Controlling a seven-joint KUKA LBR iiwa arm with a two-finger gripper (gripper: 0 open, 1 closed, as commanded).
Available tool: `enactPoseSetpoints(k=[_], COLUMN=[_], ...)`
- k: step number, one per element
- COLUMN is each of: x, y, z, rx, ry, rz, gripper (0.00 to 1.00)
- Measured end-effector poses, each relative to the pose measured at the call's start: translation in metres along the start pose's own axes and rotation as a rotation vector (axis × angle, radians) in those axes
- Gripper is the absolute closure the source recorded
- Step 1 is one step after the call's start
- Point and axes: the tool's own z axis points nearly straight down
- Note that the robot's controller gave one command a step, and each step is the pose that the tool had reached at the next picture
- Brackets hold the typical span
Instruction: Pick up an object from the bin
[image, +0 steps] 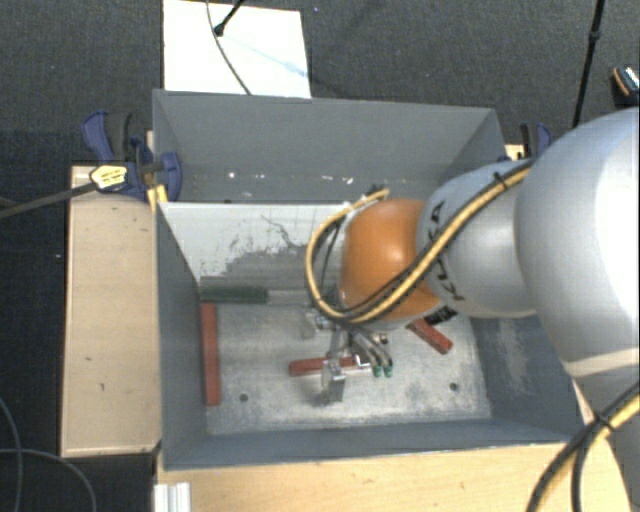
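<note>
Claw low over the floor of the bin, at the right end of a short red bar lying near the middle, spread or closed I cannot tell; best to straddle the bar squarely across its width, close firmly, then lift straight up

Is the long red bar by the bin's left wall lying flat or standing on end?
Lying flat: the red bar rests lengthwise on the bin floor, along the left wall.

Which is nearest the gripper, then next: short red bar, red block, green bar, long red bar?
1. Short red bar, at the gripper.
2. Red block, right.
3. Green bar and long red bar, left: too close to call.
</note>
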Motion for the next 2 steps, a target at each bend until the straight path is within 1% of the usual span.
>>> enactPoseSetpoints(k=[1, 2], x=[-0.001, 0.014], y=[0.000, 0.040], z=[-0.001, -0.131], rx=[0.000, -0.001], ry=[-0.002, -0.012], rz=[0.003, -0.080], gripper=[1.00, 1.00])
